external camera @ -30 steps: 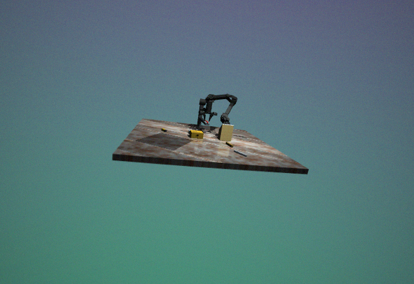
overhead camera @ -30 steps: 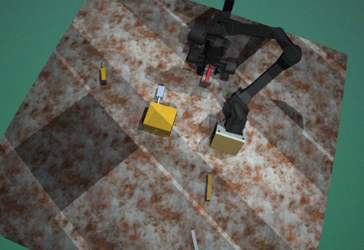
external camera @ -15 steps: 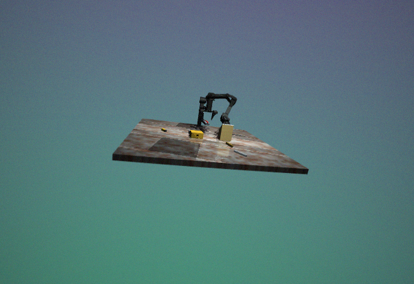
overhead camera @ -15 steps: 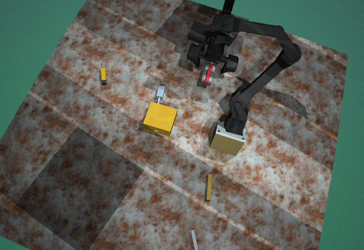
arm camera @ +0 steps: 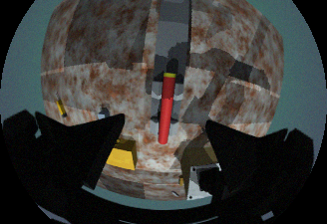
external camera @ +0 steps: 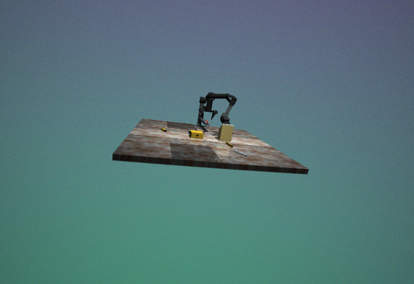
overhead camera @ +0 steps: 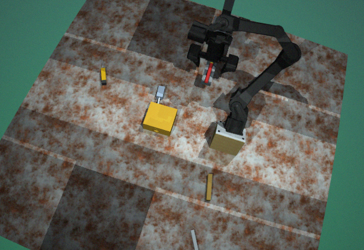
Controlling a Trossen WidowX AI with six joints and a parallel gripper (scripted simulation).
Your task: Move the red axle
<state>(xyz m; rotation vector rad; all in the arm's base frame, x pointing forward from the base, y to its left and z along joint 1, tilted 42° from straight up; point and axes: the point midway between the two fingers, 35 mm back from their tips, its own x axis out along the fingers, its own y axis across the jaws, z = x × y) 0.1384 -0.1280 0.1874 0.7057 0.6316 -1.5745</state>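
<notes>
Near the bench's far edge, the gripper stands wide open over the red axle

Toward the far edge of the bench (overhead camera: 111, 94) (external camera: 200, 163) (arm camera: 110, 89), right of that edge's middle in the top view, the gripper (overhead camera: 211, 64) (external camera: 207, 119) (arm camera: 166, 121) has its fingers spread wide, with nothing held between them. The wrist view shows a gap on either side of the red axle (overhead camera: 208, 73) (external camera: 207, 122) (arm camera: 165, 111), which lies along the grey V-blocks (overhead camera: 203, 77) (arm camera: 156, 123); how deeply it is seated cannot be told. The axle has a yellow end. Beyond it, a tall dark post (overhead camera: 230, 0) (external camera: 200, 115) (arm camera: 173, 29) rises at the bench's far side.

From the gripper, the black arm (overhead camera: 261, 78) (external camera: 221, 95) bends round to a tan block (overhead camera: 226, 145) (external camera: 226, 133) (arm camera: 198, 154), well inside the right edge. Across from that block, toward the left edge, sits a yellow block (overhead camera: 160, 116) (external camera: 196, 134) (arm camera: 122, 157) with a round mark on its near face; a small grey piece (overhead camera: 160, 91) (arm camera: 103, 114) lies at its far side. Farther out, near the left edge, is a yellow-and-black tool (overhead camera: 103, 75) (external camera: 163, 129) (arm camera: 61, 108). Between the tan block and the near edge lies a brass-coloured bar (overhead camera: 208, 186) (external camera: 229, 144) (arm camera: 181, 180), with a slim grey bar (overhead camera: 194, 239) (external camera: 240, 153) (arm camera: 175, 193) closer to the near right corner.
</notes>
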